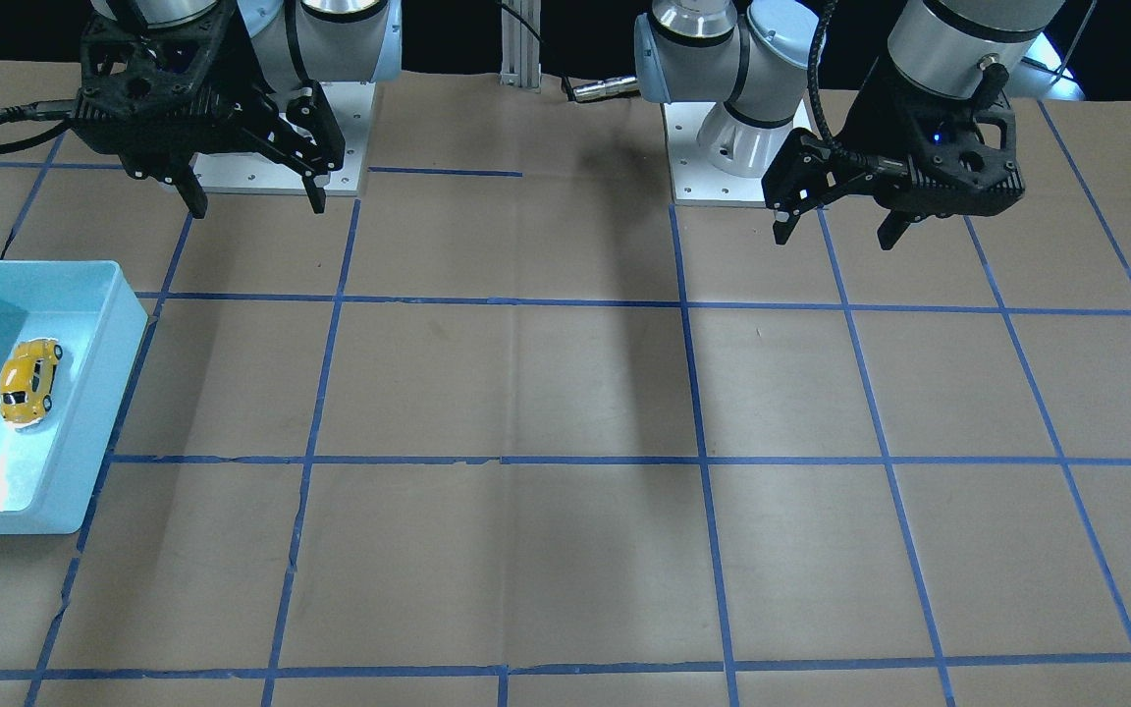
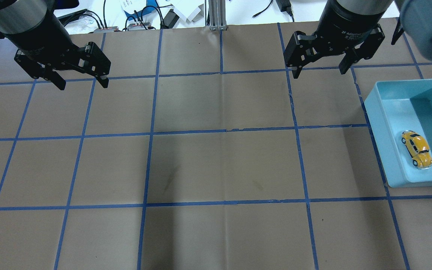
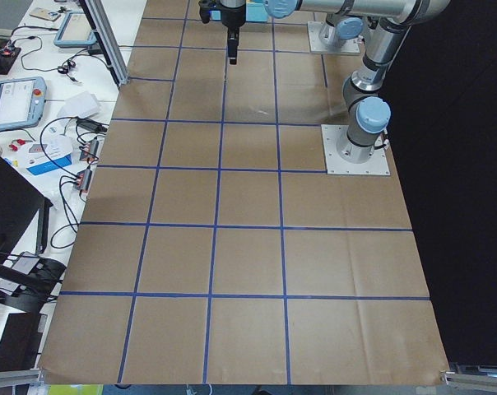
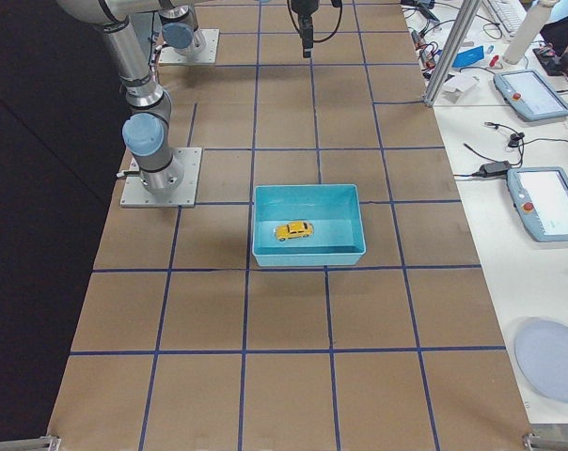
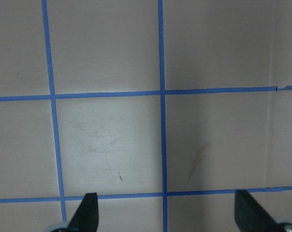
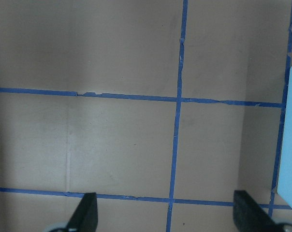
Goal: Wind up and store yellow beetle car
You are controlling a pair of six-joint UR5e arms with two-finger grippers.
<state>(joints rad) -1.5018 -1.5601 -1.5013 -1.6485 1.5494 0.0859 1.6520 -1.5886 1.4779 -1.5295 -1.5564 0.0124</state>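
Observation:
The yellow beetle car (image 1: 30, 381) lies on its wheels inside a light blue bin (image 1: 84, 432), near the bin wall that faces the arm bases. It also shows in the overhead view (image 2: 417, 149) and the exterior right view (image 4: 292, 230). My left gripper (image 2: 83, 85) is open and empty, raised above the table near its base. My right gripper (image 2: 320, 73) is open and empty, raised between the bin (image 2: 379, 123) and the table's middle. Both wrist views show spread fingertips (image 5: 85, 215) (image 6: 85, 212) over bare paper.
The table is covered in brown paper with a blue tape grid. The two arm bases (image 1: 281, 167) (image 1: 732, 177) stand at the robot's edge. A side bench with tablets and cables (image 4: 538, 94) and a pale plate (image 4: 552, 362) lie beyond the table.

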